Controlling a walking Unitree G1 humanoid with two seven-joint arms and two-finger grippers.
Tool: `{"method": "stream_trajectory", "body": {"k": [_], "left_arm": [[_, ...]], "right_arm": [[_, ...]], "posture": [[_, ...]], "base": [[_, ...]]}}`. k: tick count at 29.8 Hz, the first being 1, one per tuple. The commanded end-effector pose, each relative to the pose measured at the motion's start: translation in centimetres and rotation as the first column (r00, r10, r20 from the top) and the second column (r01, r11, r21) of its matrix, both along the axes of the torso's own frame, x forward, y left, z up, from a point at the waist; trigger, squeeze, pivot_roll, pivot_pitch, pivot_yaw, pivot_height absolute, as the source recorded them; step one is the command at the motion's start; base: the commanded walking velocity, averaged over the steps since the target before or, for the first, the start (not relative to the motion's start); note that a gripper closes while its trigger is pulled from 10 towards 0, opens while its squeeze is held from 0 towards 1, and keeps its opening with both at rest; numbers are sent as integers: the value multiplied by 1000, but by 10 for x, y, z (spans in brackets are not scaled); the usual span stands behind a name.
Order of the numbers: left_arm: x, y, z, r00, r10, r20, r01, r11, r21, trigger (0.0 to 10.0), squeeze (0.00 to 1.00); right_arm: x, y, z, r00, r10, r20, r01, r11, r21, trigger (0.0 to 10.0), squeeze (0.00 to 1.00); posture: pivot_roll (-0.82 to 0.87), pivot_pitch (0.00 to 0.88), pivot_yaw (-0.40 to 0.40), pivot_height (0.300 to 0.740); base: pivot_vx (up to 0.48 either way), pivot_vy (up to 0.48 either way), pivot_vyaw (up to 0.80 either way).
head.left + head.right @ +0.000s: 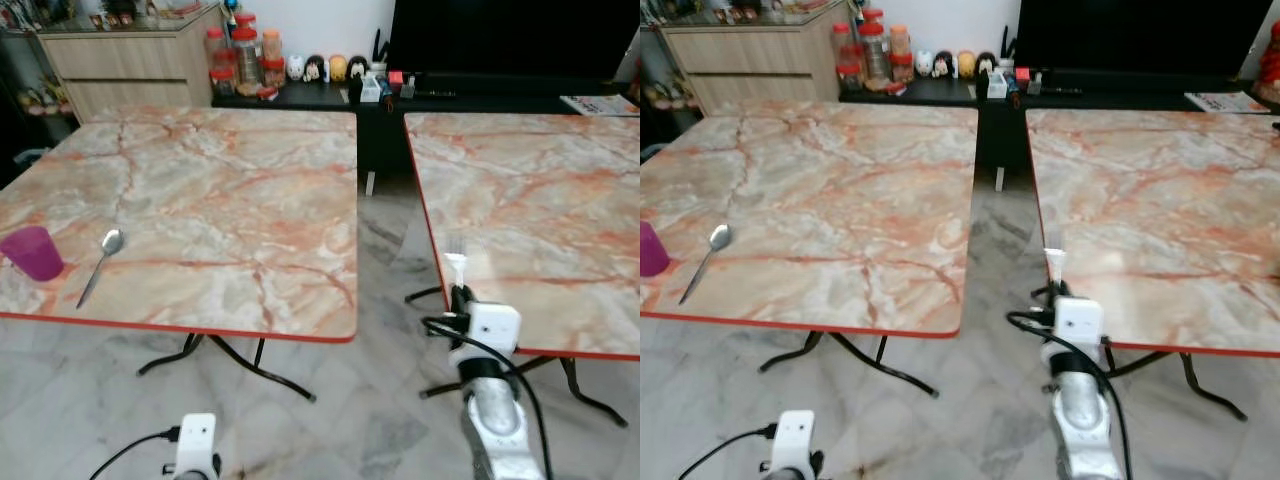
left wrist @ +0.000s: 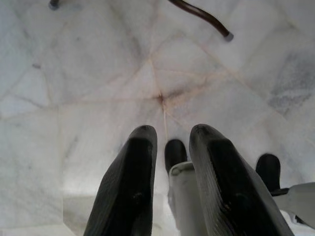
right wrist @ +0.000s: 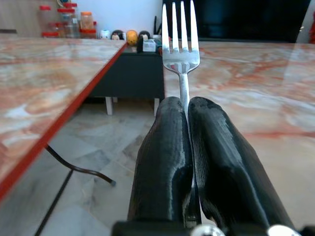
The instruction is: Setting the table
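Right wrist view: your right gripper is clamped on a fork, tines forward, held over the near edge of the right table. Left gripper, fingers apart, hangs idle. Spoon and purple cup sit on the left table. Next, carry the fork there.

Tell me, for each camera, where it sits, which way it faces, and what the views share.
Left eye, on head: looks forward and down at the left table with spoon and purple cup; both arms show.
Right eye: same scene.
Left wrist: points down past the left gripper at the floor.
Right wrist: looks along the right gripper clamping a fork.
Shared: fork, both tables.
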State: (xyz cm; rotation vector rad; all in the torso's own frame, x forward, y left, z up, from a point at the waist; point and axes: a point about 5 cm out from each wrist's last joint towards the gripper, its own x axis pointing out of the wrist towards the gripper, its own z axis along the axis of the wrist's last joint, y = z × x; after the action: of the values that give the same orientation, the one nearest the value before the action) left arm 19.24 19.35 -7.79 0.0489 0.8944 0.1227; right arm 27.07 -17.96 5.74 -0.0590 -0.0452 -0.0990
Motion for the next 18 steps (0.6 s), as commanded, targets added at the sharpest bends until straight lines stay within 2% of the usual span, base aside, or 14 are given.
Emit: {"method": "stream_trajectory", "body": {"k": [1, 7, 18], "left_arm": [[-1, 6, 0, 1000, 15, -5, -15, 1000, 12, 10000, 0], [-1, 6, 0, 1000, 19, -2, -19, 1000, 11, 10000, 0], [-2, 6, 0, 1000, 19, -9, -19, 1000, 10, 10000, 0]], "right_arm": [[0, 5, -6, 999, 26, -28, -26, 1000, 8, 10000, 0], [-5, -1, -25, 994, 38, -107, -36, 999, 24, 10000, 0], [-12, -6, -44, 980, 59, -192, -53, 998, 34, 10000, 0]], "posture": [[-63, 0, -8, 740], [-60, 0, -10, 740], [-62, 0, -8, 740]], "base": [[0, 0, 0], [0, 0, 0], [0, 0, 0]]}}
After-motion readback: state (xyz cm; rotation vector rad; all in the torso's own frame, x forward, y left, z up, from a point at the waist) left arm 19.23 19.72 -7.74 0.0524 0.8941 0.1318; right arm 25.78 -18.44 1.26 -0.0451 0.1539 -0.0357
